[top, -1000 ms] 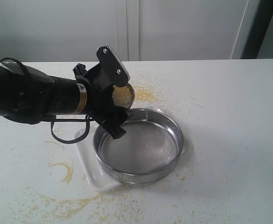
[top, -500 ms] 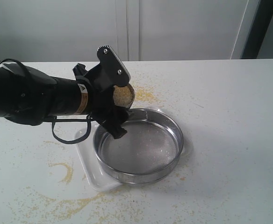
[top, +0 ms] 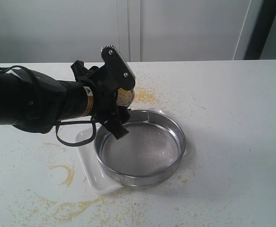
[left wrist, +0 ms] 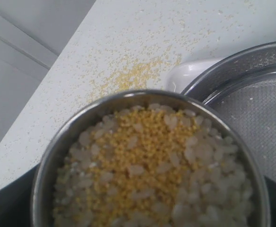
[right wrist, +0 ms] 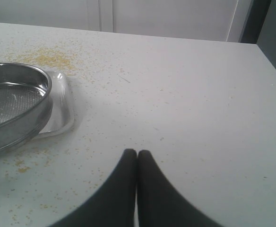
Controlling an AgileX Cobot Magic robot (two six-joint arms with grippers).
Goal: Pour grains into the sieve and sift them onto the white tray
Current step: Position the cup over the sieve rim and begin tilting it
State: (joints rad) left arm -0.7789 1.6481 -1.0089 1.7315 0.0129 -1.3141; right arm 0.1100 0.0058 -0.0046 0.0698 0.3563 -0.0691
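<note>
My left gripper (top: 121,97) is shut on a small steel cup (top: 126,96), held tipped on its side just above the far-left rim of the sieve (top: 181,140). The cup (left wrist: 79,124) is full of grains (left wrist: 152,165), white kernels mixed with yellow meal. The sieve's grey mesh (left wrist: 258,111) looks bare. The sieve rests on the white tray (top: 88,164), whose corner (left wrist: 190,71) shows past the rim. My right gripper (right wrist: 137,152) is shut and empty, low over the table to the right of the sieve (right wrist: 39,85) and the tray (right wrist: 63,105). It does not show in the exterior view.
Spilled yellow meal lies on the white table: a patch behind the sieve (top: 145,97), a curl to the left of the tray (top: 67,173), and a smear along the front (top: 81,206). A white wall with panels stands behind the table.
The left arm has shifted a little to the right and up, and the cup has turned so less of its mouth faces the exterior camera. The right gripper's earlier state is not shown.
</note>
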